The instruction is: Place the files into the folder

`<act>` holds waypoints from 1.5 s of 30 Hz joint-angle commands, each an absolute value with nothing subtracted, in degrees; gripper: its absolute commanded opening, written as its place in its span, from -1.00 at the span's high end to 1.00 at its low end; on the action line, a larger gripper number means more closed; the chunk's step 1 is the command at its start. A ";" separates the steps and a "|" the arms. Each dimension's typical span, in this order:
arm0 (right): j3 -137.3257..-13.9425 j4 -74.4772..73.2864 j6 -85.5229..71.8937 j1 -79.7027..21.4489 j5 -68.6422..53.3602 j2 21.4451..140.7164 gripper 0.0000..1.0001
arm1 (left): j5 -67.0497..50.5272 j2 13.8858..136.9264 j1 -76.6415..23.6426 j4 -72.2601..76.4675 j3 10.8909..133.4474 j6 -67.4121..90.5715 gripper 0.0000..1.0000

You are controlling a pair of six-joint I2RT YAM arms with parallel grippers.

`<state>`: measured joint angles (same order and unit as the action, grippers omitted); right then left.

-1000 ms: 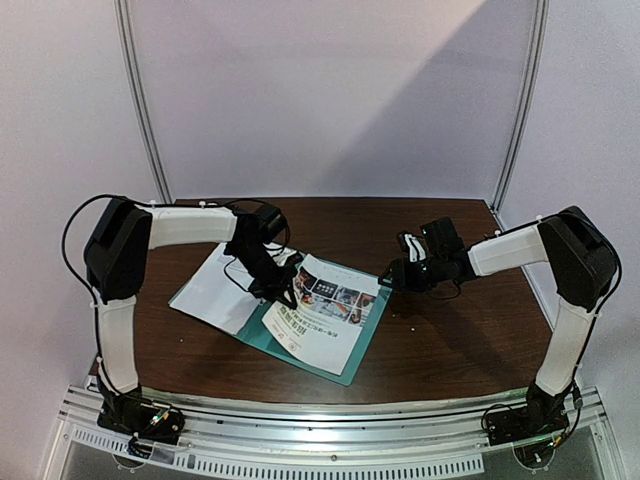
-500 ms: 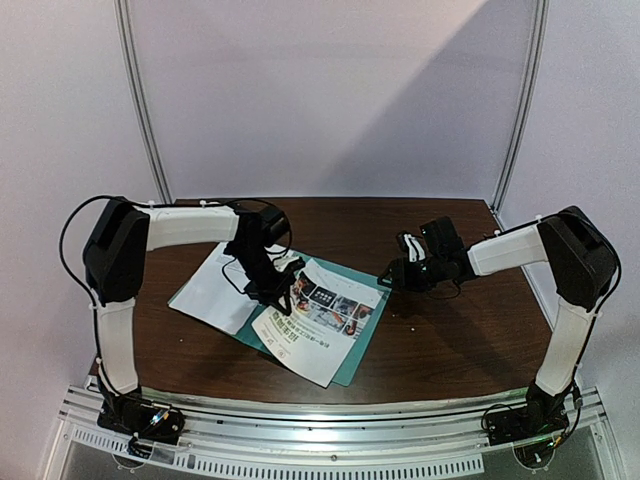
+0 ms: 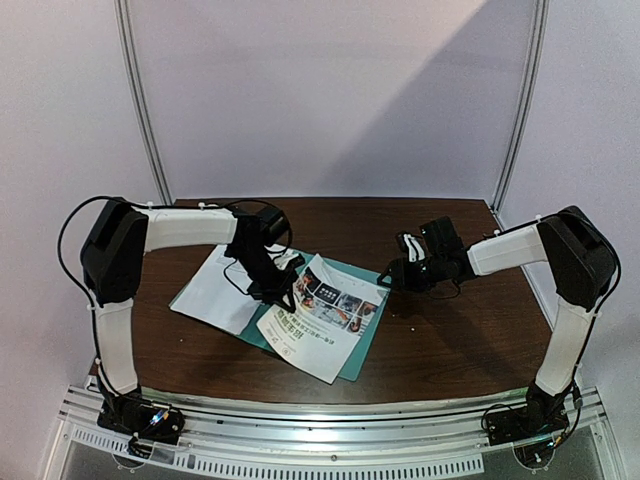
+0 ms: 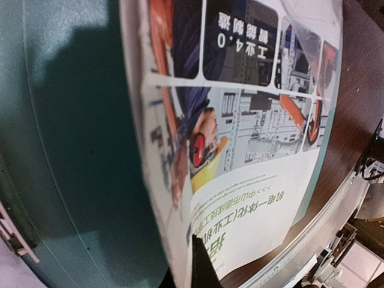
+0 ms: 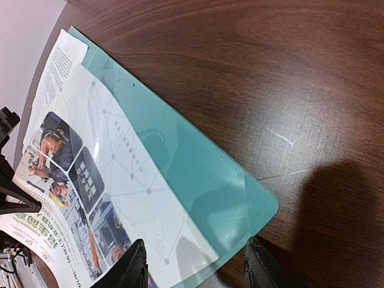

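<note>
The teal folder [image 3: 371, 322] lies open on the brown table, its rounded corner [image 5: 240, 198] filling the right wrist view. A colour-photo file with green lettering [image 3: 325, 320] rests on it at an angle, overhanging the near edge. My left gripper [image 3: 282, 292] is shut on that sheet's left edge; in the left wrist view the page [image 4: 258, 120] curves up over the teal plastic [image 4: 72, 150]. A second file, white with black text [image 3: 213, 290], lies on the folder's left side. My right gripper [image 3: 389, 274] stands open, its fingertips [image 5: 135, 264] straddling the folder's far right corner.
The dark wooden table [image 3: 450, 340] ends at an aluminium rail [image 3: 330, 415] in front. Pale walls with metal posts [image 3: 143, 110] close in the back and both sides. The arm bases [image 3: 140, 420] sit at the near corners.
My left gripper has dragged the colour sheet slightly toward the near edge across the folder, turning it a little. The right arm has stayed still.
</note>
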<state>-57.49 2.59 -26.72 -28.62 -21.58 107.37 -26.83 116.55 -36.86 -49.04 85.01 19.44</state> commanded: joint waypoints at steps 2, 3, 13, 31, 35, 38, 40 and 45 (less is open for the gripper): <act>-57.73 0.09 -26.99 -28.95 -22.19 109.25 -0.07 | -26.61 115.30 -37.16 -43.86 83.78 24.38 1.00; -57.74 0.09 -26.90 -29.00 -22.15 109.25 -0.07 | -26.52 114.97 -37.10 -43.61 83.65 24.55 1.00; -59.76 -2.11 -25.93 -28.85 -20.66 109.67 -0.07 | -27.86 110.90 -36.91 -41.36 77.54 25.84 1.00; -80.15 -7.05 -15.75 -26.01 -26.34 122.28 -0.04 | -29.08 108.50 -37.00 -34.30 72.82 27.66 1.00; -82.77 -9.82 -12.66 -25.98 -29.86 126.02 -0.01 | -29.34 108.37 -37.00 -33.98 72.17 27.82 1.00; -84.16 -11.28 -10.93 -25.93 -30.59 127.56 0.00 | -29.60 108.37 -37.00 -33.76 71.63 27.78 1.00; -85.63 -12.95 -9.91 -25.87 -30.59 128.81 0.01 | -29.54 108.34 -37.00 -33.63 71.25 27.77 1.00; -88.04 -12.72 -8.90 -25.04 -29.05 130.40 0.01 | -29.36 108.22 -37.00 -34.58 70.69 26.91 1.00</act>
<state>-86.46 -8.43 -11.00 -25.91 -30.02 126.93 -29.19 108.14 -36.84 -34.70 71.59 27.68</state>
